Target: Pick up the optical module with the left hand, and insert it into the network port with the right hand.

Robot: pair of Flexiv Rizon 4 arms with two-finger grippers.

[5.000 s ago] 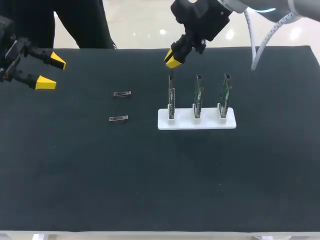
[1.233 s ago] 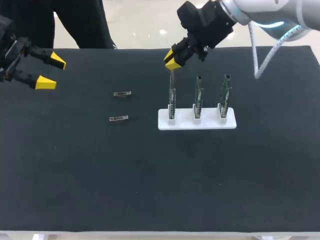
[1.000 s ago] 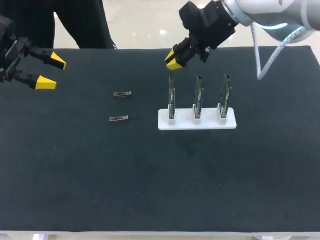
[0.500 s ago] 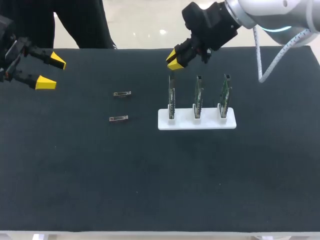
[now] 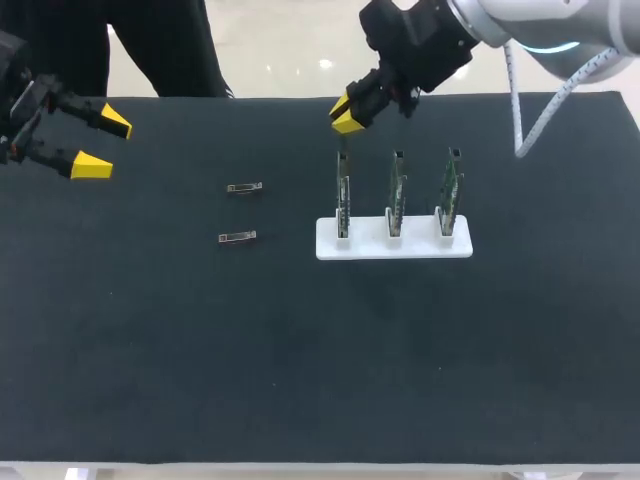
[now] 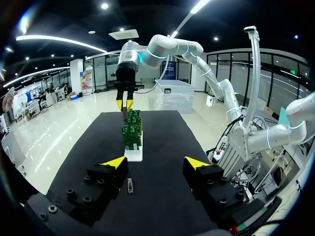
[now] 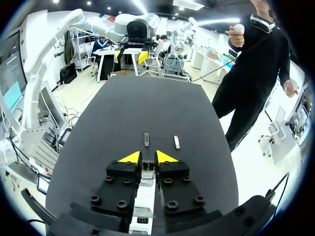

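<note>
Black cloth covers the table [image 5: 150,350]. Left of the middle lie two small grey metal optical modules, flat on the cloth and apart from each other: the far module [image 5: 244,187] and the near module [image 5: 237,237]. Neither one is in a gripper.

My left gripper [image 5: 100,143] hangs at the far left edge, well apart from both modules. Its yellow-tipped fingers are spread wide with nothing between them.

Right of the modules stands a white plastic rack [image 5: 420,248] holding three upright green circuit boards in a row: the left board [image 5: 343,195], the middle board [image 5: 397,195] and the right board [image 5: 452,190]. My right gripper [image 5: 348,115] is above the far top end of the left board and clear of it. Its fingers are drawn nearly together with a slim gap between them, and I see something pinched there.

As I judge it, the pick-up of these two modules has not started. The left arm would first have to come in over one of them, then hand it to the right arm for insertion. There is something dark at the top of the left board, but I cannot tell whether it is a module already seated in its port.

I can read no brand, label or other writing on the modules, boards or rack; any print there is too small to make out.
</note>
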